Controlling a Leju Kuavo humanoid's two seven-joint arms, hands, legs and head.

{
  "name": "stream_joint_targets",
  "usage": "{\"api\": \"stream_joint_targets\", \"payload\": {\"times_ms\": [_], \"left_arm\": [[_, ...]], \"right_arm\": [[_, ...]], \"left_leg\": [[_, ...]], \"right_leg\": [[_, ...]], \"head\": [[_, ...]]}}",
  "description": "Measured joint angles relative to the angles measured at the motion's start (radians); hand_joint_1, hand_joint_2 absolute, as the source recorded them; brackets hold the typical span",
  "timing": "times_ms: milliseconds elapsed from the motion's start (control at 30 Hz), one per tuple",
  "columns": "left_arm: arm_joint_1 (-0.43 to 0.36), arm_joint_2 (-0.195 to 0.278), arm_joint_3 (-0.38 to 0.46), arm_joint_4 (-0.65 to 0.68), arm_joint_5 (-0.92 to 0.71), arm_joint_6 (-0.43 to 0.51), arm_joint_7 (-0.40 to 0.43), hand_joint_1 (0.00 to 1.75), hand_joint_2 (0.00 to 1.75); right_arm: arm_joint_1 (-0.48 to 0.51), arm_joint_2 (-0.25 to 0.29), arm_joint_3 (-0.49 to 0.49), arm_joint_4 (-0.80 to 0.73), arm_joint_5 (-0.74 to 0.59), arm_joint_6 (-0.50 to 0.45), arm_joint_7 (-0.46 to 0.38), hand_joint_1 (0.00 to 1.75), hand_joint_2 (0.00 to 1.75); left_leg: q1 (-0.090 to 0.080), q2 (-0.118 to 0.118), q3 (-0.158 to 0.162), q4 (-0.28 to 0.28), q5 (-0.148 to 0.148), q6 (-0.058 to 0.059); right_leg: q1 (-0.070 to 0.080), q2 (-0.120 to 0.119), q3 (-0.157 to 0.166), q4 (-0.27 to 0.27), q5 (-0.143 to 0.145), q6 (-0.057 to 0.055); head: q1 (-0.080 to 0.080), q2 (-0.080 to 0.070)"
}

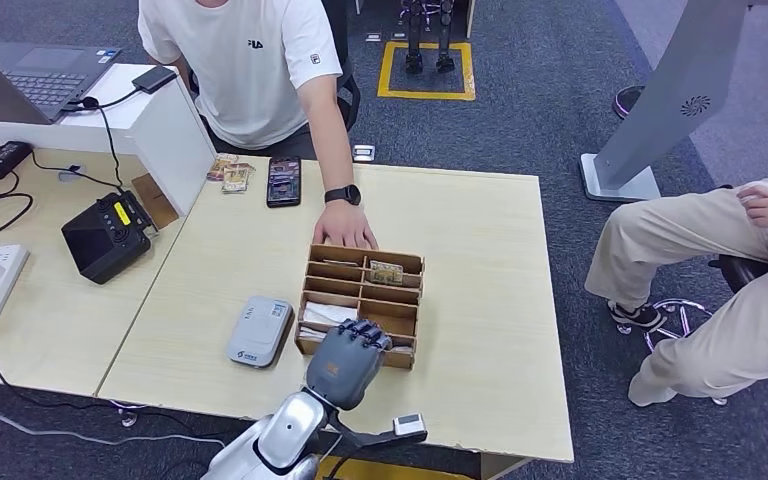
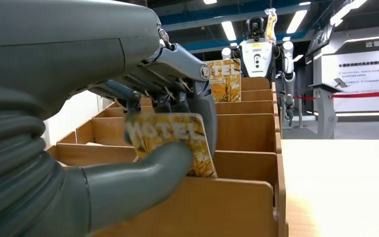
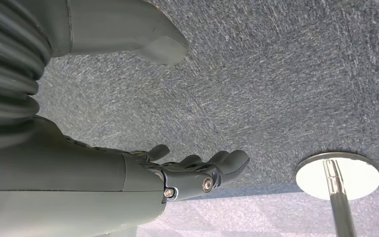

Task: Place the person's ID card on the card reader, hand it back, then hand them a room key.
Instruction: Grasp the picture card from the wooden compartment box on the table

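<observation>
My left hand point(image 1: 348, 362) reaches into the near row of the wooden card box point(image 1: 412, 262) on the table. Thumb and fingers pinch a yellow room key card printed HOTEL point(image 2: 170, 137), seen close in the left wrist view, still low inside its slot. Another HOTEL card point(image 2: 224, 79) stands in a farther slot point(image 1: 385, 272). The grey card reader point(image 1: 259, 330) lies left of the box. The person's hand point(image 1: 344, 224) rests at the box's far edge. My right hand point(image 3: 197, 173) hangs over carpet, fingers apart and holding nothing.
A dark phone point(image 1: 283, 180) and small cards point(image 1: 230, 174) lie near the person at the table's far side. A black terminal point(image 1: 107, 236), cables and a laptop point(image 1: 40, 70) sit on the left desk. A seated person's legs point(image 1: 700, 260) are at right.
</observation>
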Motion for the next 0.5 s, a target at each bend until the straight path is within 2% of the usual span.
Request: {"api": "stream_joint_targets", "payload": {"times_ms": [500], "left_arm": [[-0.004,0.0,0.0,0.006,0.007,-0.003,-0.015,1.75,1.75]], "right_arm": [[0.0,0.0,0.0,0.0,0.009,0.0,-0.001,0.0,1.75]], "left_leg": [[0.0,0.0,0.0,0.0,0.0,0.0]], "right_leg": [[0.0,0.0,0.0,0.0,0.0,0.0]], "head": [[0.0,0.0]]}}
